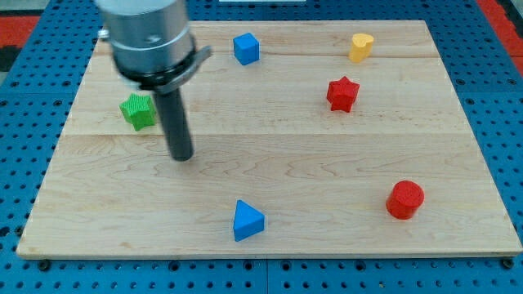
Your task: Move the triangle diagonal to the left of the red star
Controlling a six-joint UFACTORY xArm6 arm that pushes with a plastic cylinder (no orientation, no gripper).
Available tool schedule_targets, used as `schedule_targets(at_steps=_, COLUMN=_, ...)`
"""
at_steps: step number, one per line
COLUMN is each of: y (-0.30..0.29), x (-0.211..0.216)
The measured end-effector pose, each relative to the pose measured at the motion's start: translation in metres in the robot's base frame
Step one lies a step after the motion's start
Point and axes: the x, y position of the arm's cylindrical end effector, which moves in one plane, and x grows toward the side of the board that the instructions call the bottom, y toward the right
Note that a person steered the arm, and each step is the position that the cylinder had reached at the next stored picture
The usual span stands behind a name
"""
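Note:
A blue triangle block (247, 220) lies near the view's bottom, centre-left of the wooden board (327, 163). A red star block (342, 93) sits in the upper right part of the board, well above and to the right of the triangle. My tip (181, 157) is at the left of the board, above and to the left of the blue triangle and clear of it. It stands just to the lower right of a green star block (138, 111).
A blue cube (246, 48) lies near the view's top centre. A yellow heart-like block (361, 46) is at the top right, above the red star. A red cylinder (404, 199) sits at the lower right. Blue pegboard surrounds the board.

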Motion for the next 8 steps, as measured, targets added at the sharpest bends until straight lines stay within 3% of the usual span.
schedule_targets(at_steps=1, y=-0.007, x=0.059)
schedule_targets(at_steps=2, y=0.066, x=0.098)
schedule_targets(at_steps=3, y=0.138, x=0.098)
schedule_targets(at_steps=4, y=0.165, x=0.099)
schedule_targets(at_steps=6, y=0.236, x=0.084)
schedule_targets(at_steps=7, y=0.244, x=0.042)
schedule_targets(at_steps=8, y=0.216, x=-0.01)
